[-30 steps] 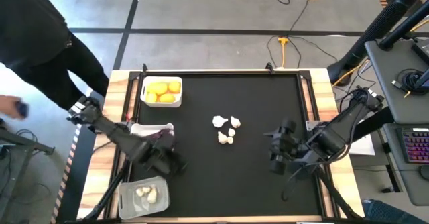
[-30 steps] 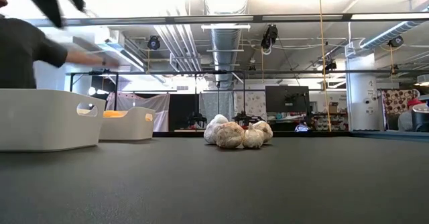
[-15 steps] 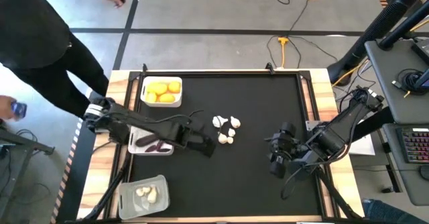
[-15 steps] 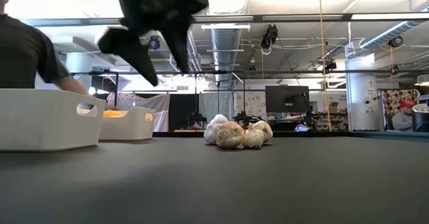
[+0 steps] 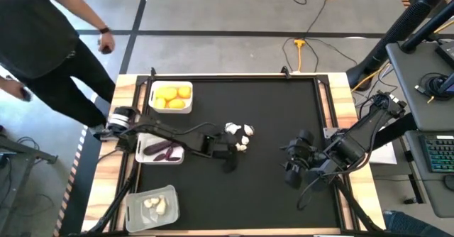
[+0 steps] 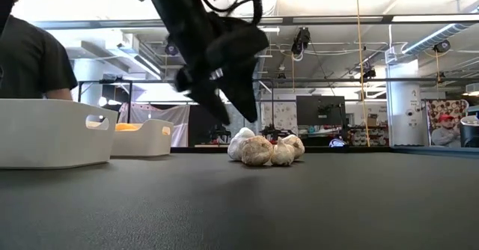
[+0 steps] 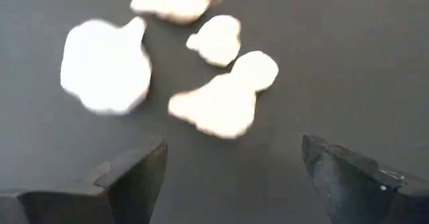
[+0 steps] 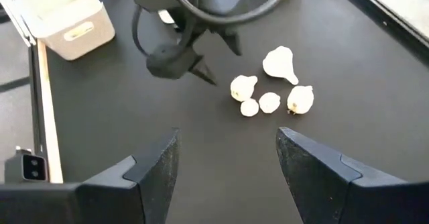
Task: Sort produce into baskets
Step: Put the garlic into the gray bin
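Left gripper (image 5: 228,159): jaws wide, empty, hovering at 7 o'clock of the loose garlic bulbs (image 5: 240,138), lined up to take one.
Right gripper (image 5: 291,170): part-open, empty, waiting at the counter's (image 5: 284,116) 3 o'clock.

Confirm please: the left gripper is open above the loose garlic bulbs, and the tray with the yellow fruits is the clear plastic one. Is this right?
One detail is wrong. The tray with the yellow fruits is opaque white; the clear plastic tray holds garlic, as the high view shows. The rest stands: the left gripper is open above the loose garlic bulbs.
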Controlling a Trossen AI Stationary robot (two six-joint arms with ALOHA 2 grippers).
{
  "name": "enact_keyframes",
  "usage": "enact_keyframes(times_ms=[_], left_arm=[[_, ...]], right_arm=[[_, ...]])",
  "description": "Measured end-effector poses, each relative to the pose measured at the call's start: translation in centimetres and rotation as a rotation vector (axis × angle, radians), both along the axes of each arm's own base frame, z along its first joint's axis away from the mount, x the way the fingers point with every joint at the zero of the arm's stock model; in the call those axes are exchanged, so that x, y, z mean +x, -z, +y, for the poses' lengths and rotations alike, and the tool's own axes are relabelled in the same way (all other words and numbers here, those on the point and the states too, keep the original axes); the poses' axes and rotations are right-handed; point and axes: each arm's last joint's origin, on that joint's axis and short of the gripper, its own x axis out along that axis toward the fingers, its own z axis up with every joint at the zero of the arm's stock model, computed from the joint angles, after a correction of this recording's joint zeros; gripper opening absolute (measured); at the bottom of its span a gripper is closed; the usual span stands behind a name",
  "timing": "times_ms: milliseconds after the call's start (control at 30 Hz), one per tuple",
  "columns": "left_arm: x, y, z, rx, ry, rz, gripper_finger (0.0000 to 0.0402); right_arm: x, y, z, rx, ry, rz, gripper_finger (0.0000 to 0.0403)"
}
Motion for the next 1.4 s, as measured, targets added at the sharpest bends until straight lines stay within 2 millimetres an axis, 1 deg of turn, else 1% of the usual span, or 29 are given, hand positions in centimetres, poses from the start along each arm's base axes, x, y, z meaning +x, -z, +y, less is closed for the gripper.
enact_keyframes(times_ms=[100, 133, 200, 367, 467, 533, 600, 800, 933, 1133, 1200, 1333, 1400], left_arm=[[0.5, 0.4, 0.0, 0.164, 0.296, 0.077, 0.0322], [0.5, 0.5, 0.2, 0.194, 0.388, 0.113, 0.0322], [0.4, 0.7, 0.8, 0.221, 0.517, 0.172, 0.0322], [0.7, 0.7, 3.6, 0.256, 0.652, 0.213, 0.0322], [1.0, 0.8, 4.4, 0.260, 0.797, 0.198, 0.0322], [1.2, 1.3, 4.8, 0.234, 0.901, 0.189, 0.0322], [1.4, 1.7, 5.1, 0.221, 0.970, 0.173, 0.0322], [2.2, 3.0, 6.2, 0.285, 0.992, 0.181, 0.0317], [2.3, 3.4, 6.3, 0.302, 1.021, 0.192, 0.0302], [2.7, 2.8, 6.4, 0.306, 1.004, 0.156, 0.0255], [2.9, 3.1, 6.4, 0.298, 1.004, 0.143, 0.0237], [3.0, 4.5, 6.3, 0.252, 1.000, 0.165, 0.0207], [3.2, 4.6, 6.2, 0.233, 0.975, 0.170, 0.0196]], right_arm=[[0.0, 0.0, 0.0, 0.024, 0.023, -0.008, 0.0238], [0.0, 0.0, 0.0, 0.036, 0.035, -0.012, 0.0238], [0.0, 0.0, 0.0, 0.060, 0.059, -0.021, 0.0238], [0.0, 0.0, 0.0, 0.137, 0.131, -0.047, 0.0238], [0.0, 0.0, 0.1, 0.188, 0.178, -0.065, 0.0238], [0.0, 0.0, 0.1, 0.216, 0.202, -0.075, 0.0238], [0.0, 0.0, 0.1, 0.240, 0.224, -0.084, 0.0238], [0.1, -0.1, 0.1, 0.274, 0.251, -0.100, 0.0238], [0.2, -0.2, 0.2, 0.282, 0.256, -0.115, 0.0238], [0.4, -0.2, -0.1, 0.280, 0.270, -0.119, 0.0238], [0.5, -0.2, -0.3, 0.279, 0.278, -0.120, 0.0237], [0.7, -0.2, -0.5, 0.278, 0.287, -0.121, 0.0238], [0.7, -0.2, -0.5, 0.278, 0.287, -0.121, 0.0238]])
